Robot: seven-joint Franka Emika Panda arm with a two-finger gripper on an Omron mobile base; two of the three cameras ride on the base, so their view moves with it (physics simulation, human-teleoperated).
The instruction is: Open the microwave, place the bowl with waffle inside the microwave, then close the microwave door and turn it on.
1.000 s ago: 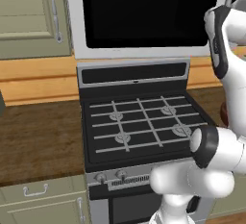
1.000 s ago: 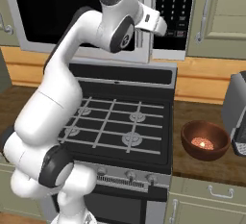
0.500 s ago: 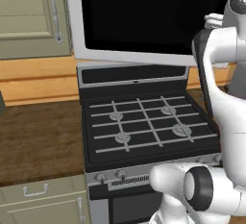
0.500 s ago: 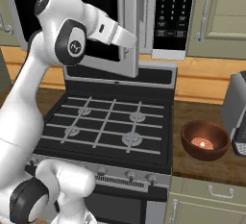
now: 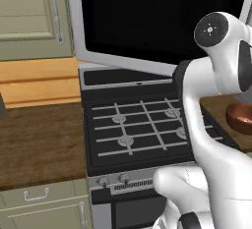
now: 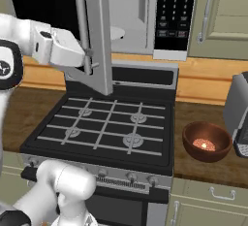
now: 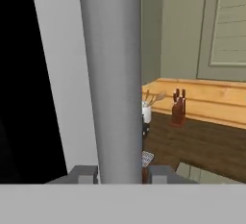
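Door (image 6: 100,36) of the microwave (image 6: 145,16) stands swung wide, edge-on in the right base view, its black window facing the left base camera. Cavity exposed: light grey walls, white turntable (image 6: 116,32) visible inside, keypad panel (image 6: 173,14) to the right of the opening.

Tool (image 7: 120,172) sits at the door's vertical silver bar handle (image 7: 111,74). In the hand view the bar rises straight between the two fingertips (image 7: 82,174), one on each side, close against it; the tool is pinching the handle. In the right base view the white hand meets the bar low on the door, above the stove (image 6: 104,128).

Bowl (image 6: 206,141), dark reddish-brown, rests on the wooden surface (image 6: 193,171) to the right of the stove, just beside a grey appliance (image 6: 238,108); something pale orange lies in it. Bowl is well apart from the tool, lower and on the far side of the stove.
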